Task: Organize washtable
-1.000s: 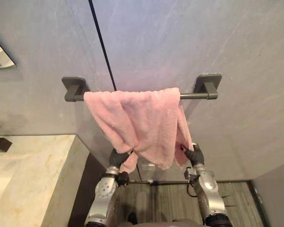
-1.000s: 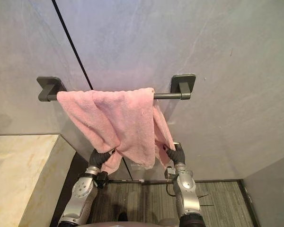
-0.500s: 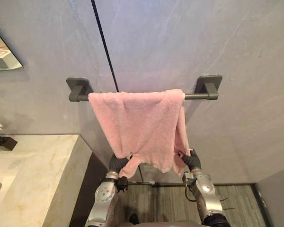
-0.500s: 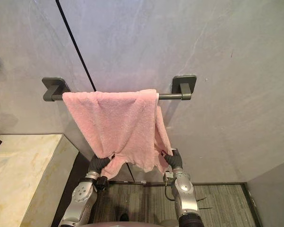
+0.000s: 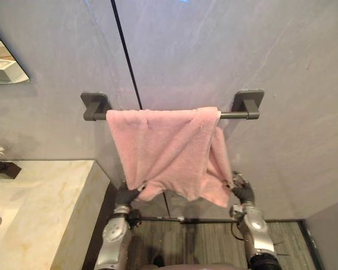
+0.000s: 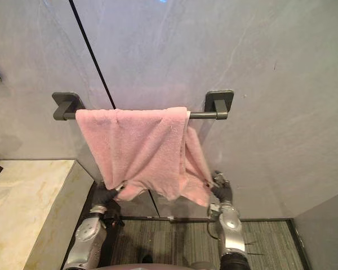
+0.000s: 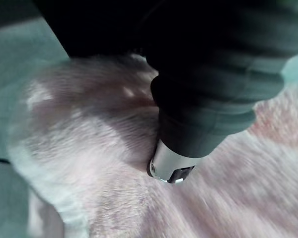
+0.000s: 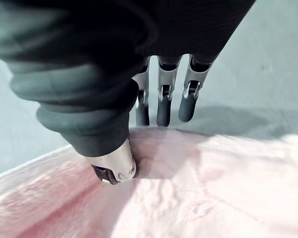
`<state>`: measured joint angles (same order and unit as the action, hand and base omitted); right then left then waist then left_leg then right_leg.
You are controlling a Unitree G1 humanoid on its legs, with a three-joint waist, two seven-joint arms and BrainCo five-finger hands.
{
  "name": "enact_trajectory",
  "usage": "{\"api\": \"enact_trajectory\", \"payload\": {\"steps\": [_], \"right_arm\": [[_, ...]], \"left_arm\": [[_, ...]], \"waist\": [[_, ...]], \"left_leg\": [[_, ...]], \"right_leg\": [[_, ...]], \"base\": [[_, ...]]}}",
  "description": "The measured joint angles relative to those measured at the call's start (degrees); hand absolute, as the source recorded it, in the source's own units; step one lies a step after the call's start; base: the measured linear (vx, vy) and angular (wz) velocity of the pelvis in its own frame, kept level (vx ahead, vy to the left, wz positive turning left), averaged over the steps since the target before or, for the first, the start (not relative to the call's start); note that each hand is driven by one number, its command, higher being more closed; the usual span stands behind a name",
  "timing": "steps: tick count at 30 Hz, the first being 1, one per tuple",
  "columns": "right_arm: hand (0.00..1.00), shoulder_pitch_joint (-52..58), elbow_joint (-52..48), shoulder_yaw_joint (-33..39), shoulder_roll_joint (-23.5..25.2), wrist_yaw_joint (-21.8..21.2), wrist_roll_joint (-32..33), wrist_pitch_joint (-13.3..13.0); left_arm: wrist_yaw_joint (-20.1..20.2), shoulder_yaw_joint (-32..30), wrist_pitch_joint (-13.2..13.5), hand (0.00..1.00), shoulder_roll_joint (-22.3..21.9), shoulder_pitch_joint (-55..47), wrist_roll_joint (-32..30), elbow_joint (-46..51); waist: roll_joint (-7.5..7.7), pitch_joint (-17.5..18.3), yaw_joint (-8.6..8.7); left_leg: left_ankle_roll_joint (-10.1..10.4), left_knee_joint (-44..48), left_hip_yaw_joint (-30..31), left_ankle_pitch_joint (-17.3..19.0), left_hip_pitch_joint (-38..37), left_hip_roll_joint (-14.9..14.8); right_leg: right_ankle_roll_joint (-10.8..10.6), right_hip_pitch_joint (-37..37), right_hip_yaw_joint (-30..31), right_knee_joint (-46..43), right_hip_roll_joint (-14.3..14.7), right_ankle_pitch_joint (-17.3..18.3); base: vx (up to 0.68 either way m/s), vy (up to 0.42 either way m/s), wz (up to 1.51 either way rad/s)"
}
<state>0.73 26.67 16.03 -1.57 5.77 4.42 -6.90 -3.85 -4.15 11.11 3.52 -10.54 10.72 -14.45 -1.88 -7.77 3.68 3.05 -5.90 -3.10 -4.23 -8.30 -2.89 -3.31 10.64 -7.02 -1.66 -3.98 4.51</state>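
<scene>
Right hand is letting go of the pink towel (image 5: 166, 149), left hand's grip unclear; uneven pulling could drag it off the towel rail (image 5: 234, 115) above.

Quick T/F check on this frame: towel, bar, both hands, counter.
1. The pink towel hangs over the dark towel bar on the wall. True.
2. The pink towel lies on the marble counter. False: it hangs from the towel bar, and the marble counter stands apart to the left.
3. The left hand is at the towel's lower left corner and the right hand at its lower right corner. True.
4. The towel covers the towel bar from bracket to bracket. False: bare bar shows at the right end, beside the bracket.
</scene>
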Motion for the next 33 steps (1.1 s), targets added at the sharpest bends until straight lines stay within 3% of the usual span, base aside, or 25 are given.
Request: {"api": "enact_trajectory", "payload": {"steps": [4,12,18,25,33], "right_arm": [[0.0,3.2,0.0,2.7,-2.9,2.5,0.2,0.2],[0.0,8.6,-4.5,6.8,-0.4,4.8,4.6,1.0],[0.0,12.8,-20.2,13.8,1.1,9.0,6.7,0.6],[0.0,13.4,-32.1,14.0,1.3,9.6,6.2,0.4],[0.0,6.8,-49.4,14.5,1.0,9.0,4.4,-5.3]], "left_arm": [[-0.4,-1.8,-0.3,0.0,2.0,-1.8,3.7,-2.6],[-0.5,-4.8,-1.4,0.0,-0.3,-4.1,11.8,-3.5],[-1.7,-9.3,-1.3,0.0,-1.7,-8.7,15.9,9.6],[-2.8,-9.6,0.9,0.0,-2.2,-8.6,15.6,25.0],[-4.0,-11.3,6.2,0.0,-1.1,-3.2,13.8,41.8]], "waist": [[0.68,0.0,-0.42],[0.81,0.3,-1.36],[1.74,2.9,-1.74],[1.66,4.3,-1.53],[0.98,4.7,-1.28]], "left_leg": [[0.0,0.0,-0.1,0.0,0.1,0.0],[0.0,0.0,-0.4,0.1,0.2,-0.2],[-0.2,0.4,-1.7,0.5,0.5,-0.3],[-0.2,0.3,-1.8,1.1,-0.1,0.0],[-0.5,0.4,-1.5,0.9,-0.5,0.1]], "right_leg": [[0.0,0.0,-0.1,0.3,0.0,0.0],[0.0,-0.2,0.0,0.2,-0.2,0.0],[-0.4,-0.8,-0.4,-0.4,-0.8,0.5],[-0.6,-0.8,0.0,-1.3,-1.1,0.8],[-0.6,-0.6,0.8,-1.4,-1.0,0.8]], "base": [[0.0,0.0,0.0],[0.0,0.0,0.0],[0.01,0.004,-0.02],[-0.02,0.0,-0.03],[-0.02,-0.003,-0.02]]}}
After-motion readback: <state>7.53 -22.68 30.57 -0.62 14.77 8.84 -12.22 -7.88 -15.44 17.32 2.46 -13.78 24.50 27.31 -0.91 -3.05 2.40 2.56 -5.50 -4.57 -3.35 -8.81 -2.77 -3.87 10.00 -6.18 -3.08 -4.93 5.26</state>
